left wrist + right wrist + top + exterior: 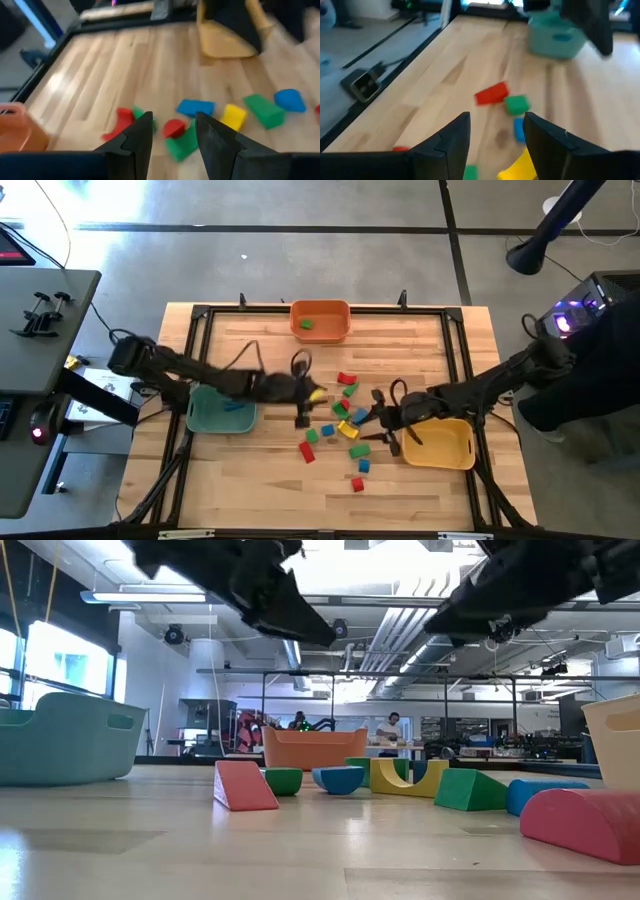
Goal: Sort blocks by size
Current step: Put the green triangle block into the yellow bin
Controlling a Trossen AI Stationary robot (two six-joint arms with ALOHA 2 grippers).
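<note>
Several small red, green, blue and yellow blocks (pixel 345 420) lie scattered on the wooden table's middle. They also show in the low view (pixel 400 780). My left gripper (pixel 312 395) hovers open and empty over the pile's left side. In its wrist view the gripper (pixel 172 132) frames a red block (pixel 174 127) and a green block (pixel 182 144) lying below it. My right gripper (pixel 368 420) hovers open and empty over the pile's right side. Its wrist view, past the gripper (pixel 497 132), shows a red block (pixel 491 93) and a green block (pixel 516 104) ahead.
An orange bin (pixel 320 330) stands at the far middle with a green block in it. A teal bin (pixel 205 418) with a blue piece stands at the left. A yellow bin (pixel 445 450) stands at the right, under my right arm. A black frame runs along the table's edges.
</note>
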